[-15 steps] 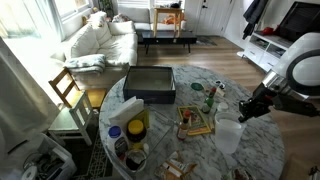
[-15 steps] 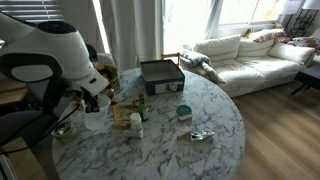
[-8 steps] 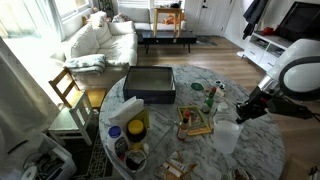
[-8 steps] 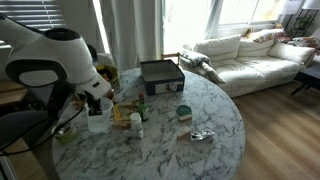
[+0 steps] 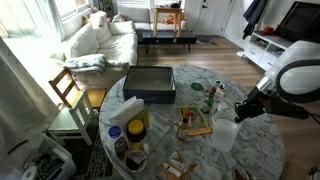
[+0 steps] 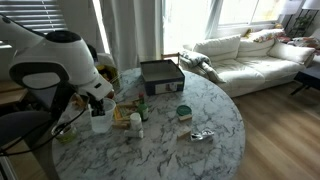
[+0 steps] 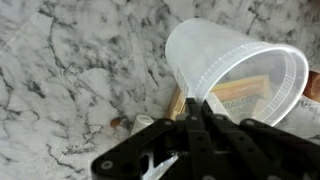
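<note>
My gripper (image 7: 197, 102) is shut on the rim of a translucent plastic cup (image 7: 235, 67), which hangs tilted above the marble table (image 7: 70, 70). Through the cup's wall a flat yellow-brown box (image 7: 245, 95) shows below it. In both exterior views the cup (image 5: 227, 134) (image 6: 99, 119) hangs under the gripper (image 5: 246, 108) (image 6: 100, 104), over the table top on the arm's side. A green bottle (image 5: 210, 97) and the flat box (image 5: 195, 122) lie just beside the cup.
A dark rectangular tray (image 5: 150, 83) (image 6: 161, 75) sits on the table's sofa side. A yellow container (image 5: 137, 125), a small green jar (image 6: 184, 112) and a crumpled wrapper (image 6: 201, 135) also stand on the marble. A wooden chair (image 5: 68, 90) and a white sofa (image 6: 250, 55) are nearby.
The gripper has carried the cup a little way over the table top, toward the flat box and bottle. The jaws have stayed shut on its rim.
</note>
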### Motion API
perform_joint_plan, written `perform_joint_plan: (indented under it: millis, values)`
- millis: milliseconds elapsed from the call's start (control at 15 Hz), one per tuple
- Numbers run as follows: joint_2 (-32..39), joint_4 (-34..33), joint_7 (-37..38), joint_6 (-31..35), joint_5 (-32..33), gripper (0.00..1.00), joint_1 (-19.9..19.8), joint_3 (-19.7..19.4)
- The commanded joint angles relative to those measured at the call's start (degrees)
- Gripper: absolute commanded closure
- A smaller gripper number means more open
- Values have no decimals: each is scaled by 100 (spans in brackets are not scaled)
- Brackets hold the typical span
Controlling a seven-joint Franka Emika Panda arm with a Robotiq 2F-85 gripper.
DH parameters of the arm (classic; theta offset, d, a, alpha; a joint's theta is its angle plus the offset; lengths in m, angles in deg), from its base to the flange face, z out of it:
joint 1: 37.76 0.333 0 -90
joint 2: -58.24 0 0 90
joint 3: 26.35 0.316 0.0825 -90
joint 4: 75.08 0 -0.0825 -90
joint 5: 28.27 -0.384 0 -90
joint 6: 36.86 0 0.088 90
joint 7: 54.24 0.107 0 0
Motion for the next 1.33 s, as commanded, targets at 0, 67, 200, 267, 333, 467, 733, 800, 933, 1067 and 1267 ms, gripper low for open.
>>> perform_joint_plan:
  millis: [0, 67, 200, 267, 333, 467, 733, 800, 933, 1067, 1267]
  values:
    - [107, -1, 317, 222, 97, 69, -52, 46]
    - [73, -2, 310, 243, 66, 62, -39, 27]
    - [-44, -10, 445, 223, 164, 47, -82, 48]
    - [-111, -24, 501, 194, 206, 40, -102, 55]
    - [-325, 145, 584, 218, 285, 34, -140, 83]
    - [-426, 8, 624, -8, 276, 18, -139, 57]
    - [-1021, 106, 525, -519, 65, 0, -38, 8]
    - [-1129, 60, 556, -699, 40, 0, -39, 11]
    - [-1429, -43, 534, -1060, 22, 0, -55, 2]
    - [-1171, -124, 461, -883, 73, 0, -77, 31]
    - [-1488, -172, 480, -1119, 66, 0, -89, 38]
